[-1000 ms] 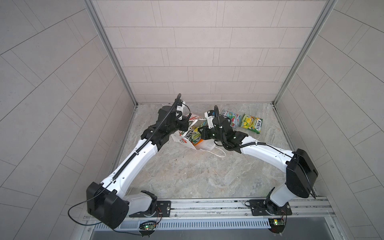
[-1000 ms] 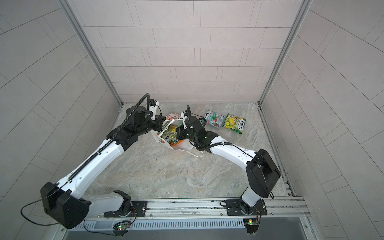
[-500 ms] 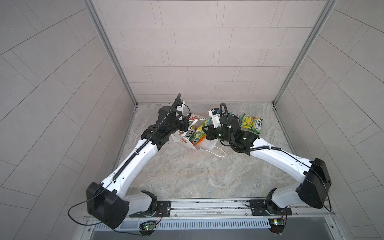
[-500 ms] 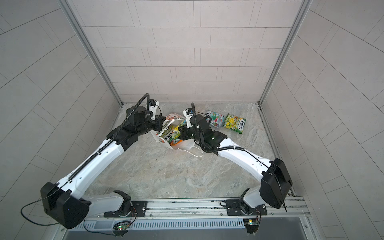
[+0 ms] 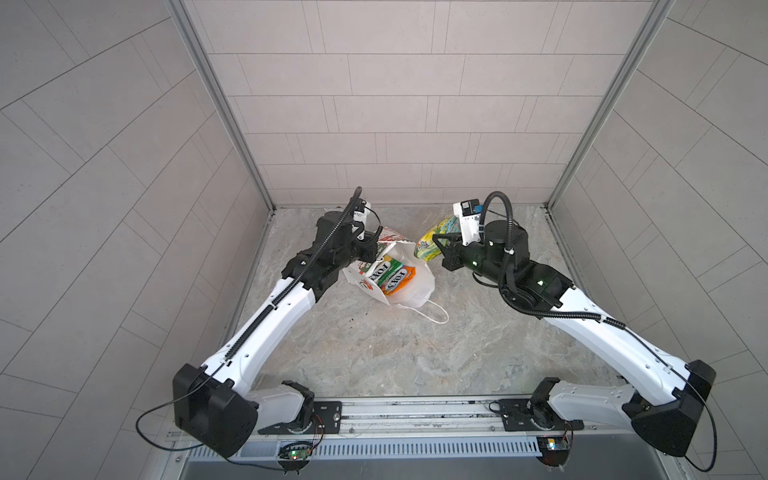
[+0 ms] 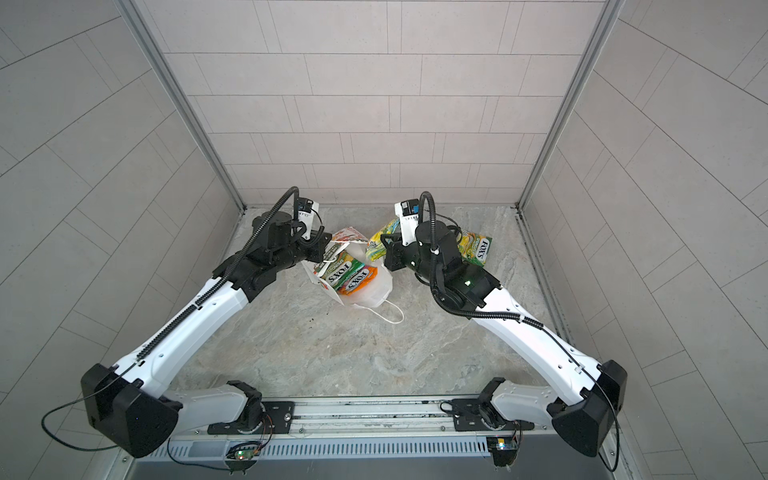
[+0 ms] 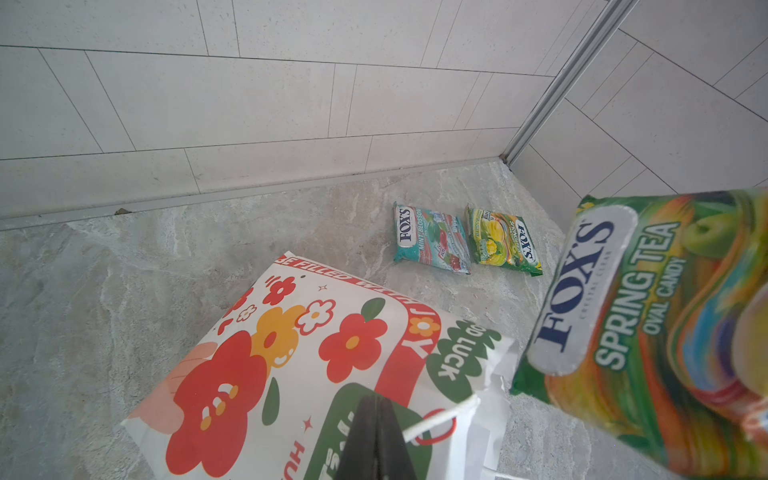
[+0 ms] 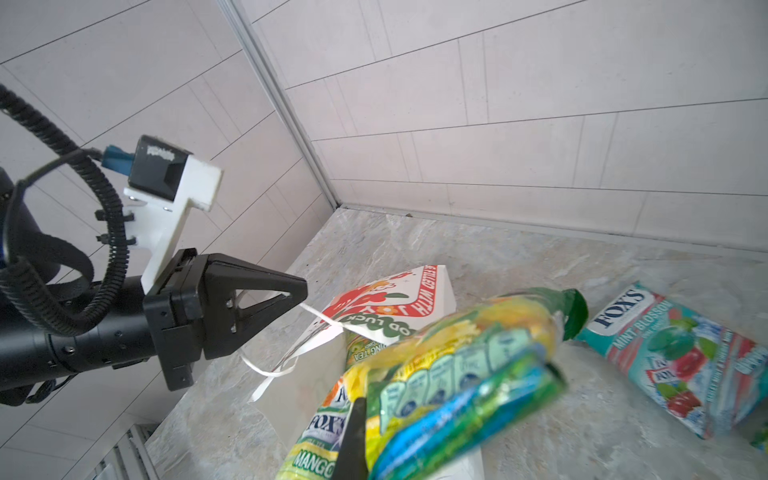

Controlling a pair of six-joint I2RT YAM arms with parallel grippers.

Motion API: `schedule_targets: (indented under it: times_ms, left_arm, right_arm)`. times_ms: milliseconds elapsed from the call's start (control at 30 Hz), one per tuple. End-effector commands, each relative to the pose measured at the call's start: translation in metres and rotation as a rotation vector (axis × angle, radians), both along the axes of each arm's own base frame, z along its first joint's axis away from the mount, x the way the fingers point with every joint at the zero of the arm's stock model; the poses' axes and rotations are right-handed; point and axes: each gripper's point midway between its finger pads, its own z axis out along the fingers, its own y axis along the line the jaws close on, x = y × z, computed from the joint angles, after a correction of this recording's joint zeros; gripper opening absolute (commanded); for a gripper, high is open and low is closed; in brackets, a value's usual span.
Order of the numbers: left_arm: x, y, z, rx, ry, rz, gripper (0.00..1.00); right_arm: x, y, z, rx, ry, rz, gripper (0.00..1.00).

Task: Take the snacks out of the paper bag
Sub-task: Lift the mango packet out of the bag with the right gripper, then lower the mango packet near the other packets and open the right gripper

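Observation:
The white paper bag [image 5: 415,291] [image 6: 374,291] with red flower prints lies on its side mid-floor, mouth towards the front. Several FOX'S snacks [image 5: 390,276] [image 6: 351,276] show inside the mouth. My left gripper [image 5: 375,245] [image 7: 376,436] is shut on the bag's white cord handle [image 8: 316,322] at the rim. My right gripper [image 5: 436,243] [image 8: 365,440] is shut on a green-yellow packet [image 5: 432,239] [image 7: 648,332] [image 8: 457,365], held in the air just right of the bag. A teal-red packet [image 7: 430,239] [image 8: 673,349] and a green-yellow one [image 7: 503,241] [image 6: 476,247] lie on the floor at the back right.
Tiled walls close in the marble floor [image 5: 374,353] on three sides. The bag's other cord handle [image 5: 434,316] trails on the floor in front of it. The arms' base rail [image 5: 415,411] runs along the front edge.
My right gripper has drawn the green-yellow packet out of the bag's mouth and carried it up and to the right. The left arm and bag have stayed put.

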Motion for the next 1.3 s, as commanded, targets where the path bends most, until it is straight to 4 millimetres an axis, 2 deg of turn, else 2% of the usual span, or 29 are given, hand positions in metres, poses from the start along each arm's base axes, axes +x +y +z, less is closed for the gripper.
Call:
schedule_targets:
  times_ms: [0,267,433,533,700,1033,1133,1267]
  left_arm:
    - [0.001,0.002,0.003,0.000,-0.008,0.009,0.00]
    - [0.000,0.001,0.003,-0.002,-0.007,0.007,0.00]
    - [0.000,0.001,0.003,-0.003,-0.006,0.005,0.00]
    - [0.000,0.001,0.003,0.000,-0.008,0.006,0.00]
    - [0.000,0.002,0.004,0.000,-0.011,0.006,0.00]
    - [0.000,0.002,0.003,0.003,-0.010,0.005,0.00]
    - [0.000,0.003,0.004,0.005,-0.013,0.009,0.00]
    - [-0.001,0.004,0.005,0.010,-0.018,0.011,0.00]
  right_arm:
    - [0.000,-0.029,0.014,-0.025,-0.056,-0.072,0.00]
    - [0.027,-0.096,-0.041,-0.094,0.066,-0.242,0.00]
    - [0.044,-0.112,-0.080,-0.136,0.144,-0.269,0.00]
    - [0.054,-0.107,-0.097,-0.120,0.181,-0.241,0.00]
    - [0.075,-0.085,-0.125,-0.067,0.236,-0.176,0.00]
    - [0.117,-0.023,-0.163,0.135,0.328,0.036,0.00]
    - [0.120,-0.016,-0.179,0.168,0.362,0.063,0.00]
    - [0.119,-0.020,-0.203,0.187,0.419,0.068,0.00]
